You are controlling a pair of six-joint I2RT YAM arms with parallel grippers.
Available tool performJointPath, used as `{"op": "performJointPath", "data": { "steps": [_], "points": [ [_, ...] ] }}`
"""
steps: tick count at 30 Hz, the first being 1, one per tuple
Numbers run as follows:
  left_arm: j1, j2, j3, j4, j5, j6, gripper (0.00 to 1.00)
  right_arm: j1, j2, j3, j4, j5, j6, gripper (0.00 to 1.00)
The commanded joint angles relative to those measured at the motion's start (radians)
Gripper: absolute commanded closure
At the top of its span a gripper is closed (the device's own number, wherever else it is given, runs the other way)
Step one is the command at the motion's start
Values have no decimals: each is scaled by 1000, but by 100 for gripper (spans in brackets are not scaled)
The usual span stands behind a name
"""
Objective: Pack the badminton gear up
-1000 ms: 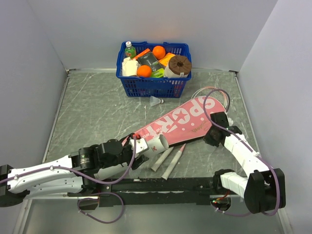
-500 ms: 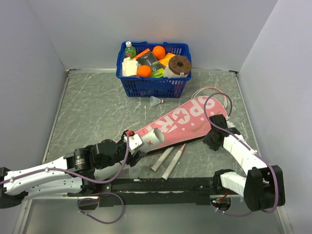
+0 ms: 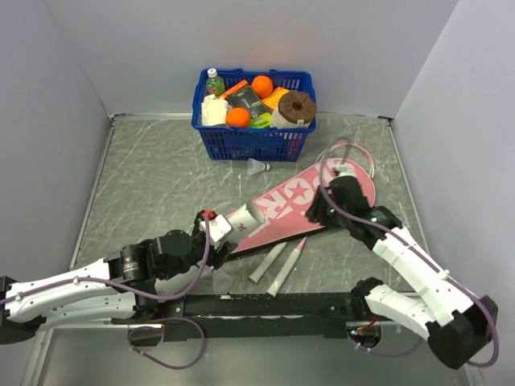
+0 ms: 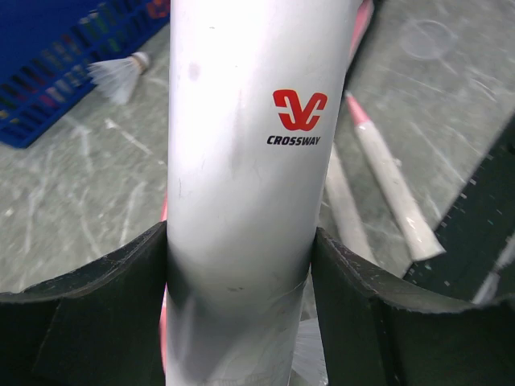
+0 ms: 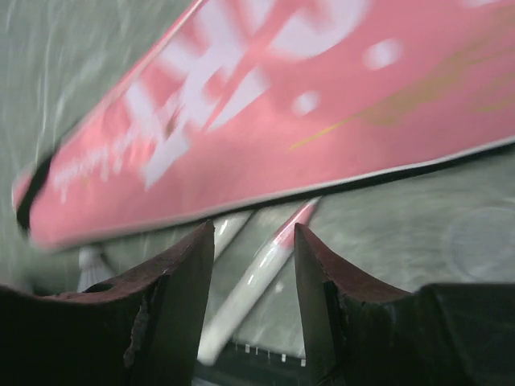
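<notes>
White tube (image 4: 241, 201) in left jaws, over pink cover (image 3: 283, 206)

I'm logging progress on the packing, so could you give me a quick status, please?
Left gripper shut on white Crossway tube. Right gripper open, empty, by pink SPORT cover. Shuttlecock loose by blue basket.
</notes>
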Motion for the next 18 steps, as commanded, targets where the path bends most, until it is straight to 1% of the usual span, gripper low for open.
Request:
{"op": "performJointPath", "data": {
  "steps": [1, 2, 4, 5, 6, 8, 9, 10, 12, 18],
  "points": [
    [-5, -13, 44, -8, -194, -95, 99, 174, 40, -19, 65, -97, -98, 47],
    [-5, -13, 47, -11, -212, -101, 99, 239, 40, -48, 90, -115, -108, 46],
    [-5, -12, 53, -18, -263, -110, 99, 295, 40, -84, 185, -174, -122, 46],
    [-3, -10, 54, -22, -275, -122, 99, 356, 41, -108, 209, -185, -125, 45],
    [0, -9, 57, -23, -284, -125, 99, 384, 44, -118, 263, -198, -129, 44],
    [3, 10, 62, -43, -318, -154, 99, 441, 69, -125, 295, -226, -116, 44],
    [6, 16, 68, -52, -330, -165, 99, 488, 78, -128, 339, -238, -106, 44],
    [6, 31, 73, -58, -341, -185, 99, 508, 93, -135, 364, -261, -90, 43],
    [8, 45, 82, -80, -384, -208, 99, 560, 107, -159, 419, -264, -15, 43],
    [6, 62, 97, -150, -505, -297, 99, 689, 184, -187, 564, -192, 244, 40]
  ]
}}
